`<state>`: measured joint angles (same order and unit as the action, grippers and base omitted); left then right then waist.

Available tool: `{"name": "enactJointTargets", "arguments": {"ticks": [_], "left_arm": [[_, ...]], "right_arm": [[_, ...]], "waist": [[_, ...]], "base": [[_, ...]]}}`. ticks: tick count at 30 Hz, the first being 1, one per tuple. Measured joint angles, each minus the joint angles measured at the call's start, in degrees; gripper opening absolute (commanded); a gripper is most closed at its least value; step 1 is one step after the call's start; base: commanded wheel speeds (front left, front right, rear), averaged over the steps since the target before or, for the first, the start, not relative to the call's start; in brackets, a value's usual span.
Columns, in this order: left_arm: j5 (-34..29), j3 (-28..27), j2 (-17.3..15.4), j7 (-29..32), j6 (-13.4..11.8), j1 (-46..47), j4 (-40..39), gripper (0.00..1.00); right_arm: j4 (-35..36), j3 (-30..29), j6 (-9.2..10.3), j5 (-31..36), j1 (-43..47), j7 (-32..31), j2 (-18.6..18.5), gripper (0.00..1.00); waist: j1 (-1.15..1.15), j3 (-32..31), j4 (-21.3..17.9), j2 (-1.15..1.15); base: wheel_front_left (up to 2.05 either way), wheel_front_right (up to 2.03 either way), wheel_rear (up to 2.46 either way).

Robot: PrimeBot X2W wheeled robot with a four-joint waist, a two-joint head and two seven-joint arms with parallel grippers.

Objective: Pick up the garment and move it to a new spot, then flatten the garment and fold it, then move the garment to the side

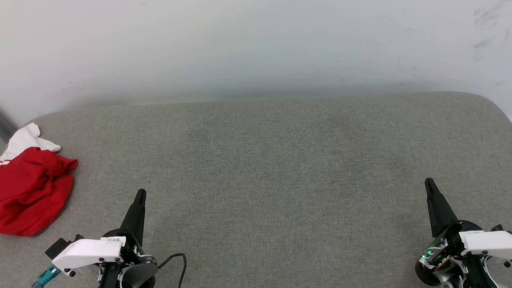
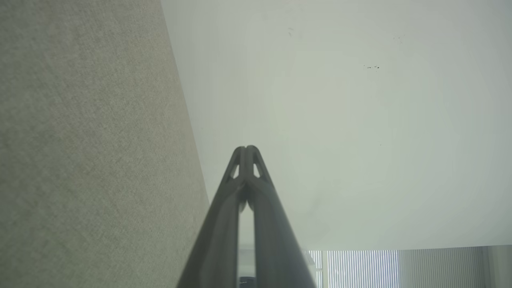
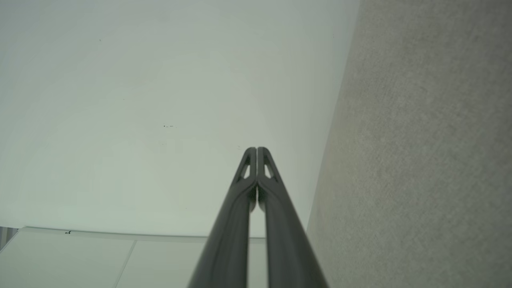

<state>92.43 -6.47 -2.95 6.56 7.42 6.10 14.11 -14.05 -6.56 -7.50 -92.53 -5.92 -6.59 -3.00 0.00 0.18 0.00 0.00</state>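
Observation:
The garment (image 1: 32, 192) lies crumpled in a red heap with a white sleeve on top, at the far left edge of the grey table (image 1: 272, 160) in the head view. My left gripper (image 1: 140, 195) stands shut at the lower left, to the right of the garment and apart from it. At the lower right my right gripper (image 1: 429, 183) is shut too, far from the garment. The left wrist view shows the left gripper (image 2: 247, 148) with tips together and nothing between them. In the right wrist view the right gripper (image 3: 256, 149) is likewise closed and empty.
A pale wall (image 1: 256, 48) rises behind the table's far edge. A black cable (image 1: 178, 260) loops by the left wrist. The wrist views show the wall (image 2: 340, 120) and the table's cloth surface (image 3: 420, 160); window blinds (image 2: 360, 268) appear low in the left wrist view.

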Motion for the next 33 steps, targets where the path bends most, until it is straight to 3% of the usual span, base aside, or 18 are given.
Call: {"name": "enactJointTargets", "arguments": {"ticks": [20,21,33], "left_arm": [[0.0,0.0,0.0,0.0,0.0,0.0,0.0,0.00],[0.0,0.0,0.0,0.0,0.0,0.0,0.1,1.00],[-1.3,0.5,0.3,-2.3,-0.1,-2.5,0.9,1.00]], "right_arm": [[0.0,0.0,0.00,0.0,0.0,0.0,0.0,0.00],[-0.1,0.0,0.01,0.0,0.0,0.0,0.0,1.00],[-1.7,0.5,0.02,2.1,2.6,2.3,0.1,1.00]], "waist": [[0.00,0.0,0.0,0.00],[0.00,0.0,0.0,0.00],[0.00,0.0,-0.1,0.00]], "base": [[0.00,0.00,0.00],[0.00,0.00,0.00],[0.00,0.00,0.00]]}}
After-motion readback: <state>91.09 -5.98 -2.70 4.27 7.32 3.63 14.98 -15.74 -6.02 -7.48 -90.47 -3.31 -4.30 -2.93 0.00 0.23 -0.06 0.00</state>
